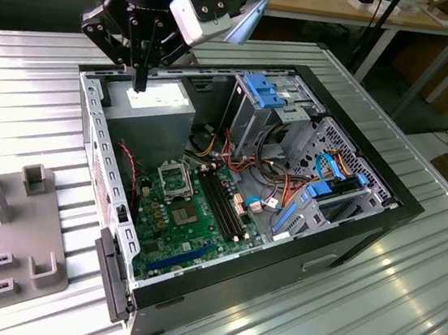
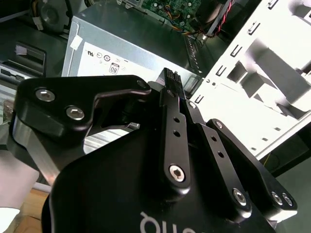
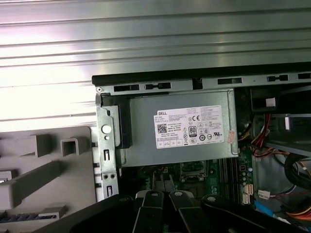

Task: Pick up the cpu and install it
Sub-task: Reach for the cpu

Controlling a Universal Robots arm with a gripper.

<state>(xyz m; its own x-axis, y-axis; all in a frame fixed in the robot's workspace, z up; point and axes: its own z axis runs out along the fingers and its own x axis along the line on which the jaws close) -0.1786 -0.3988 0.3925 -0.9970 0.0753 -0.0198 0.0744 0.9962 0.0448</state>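
Your gripper (image 1: 140,84) hangs above an open computer case (image 1: 398,212) that lies on its side on a ribbed metal table (image 1: 31,70). Its fingers point straight down and are drawn together, the tips almost touching, just over the labelled grey power supply (image 1: 156,107) in the case's corner. Both wrist views look down on that same power supply. Further inside the case, a green board (image 1: 168,238) carries a silver-framed square socket (image 1: 175,180), well apart from the gripper. A grey holder with upright posts and slots (image 1: 5,222) sits on the table just outside the case, at the exterior view's left. You cannot tell where the cpu lies, but nothing is pinched between the fingertips.
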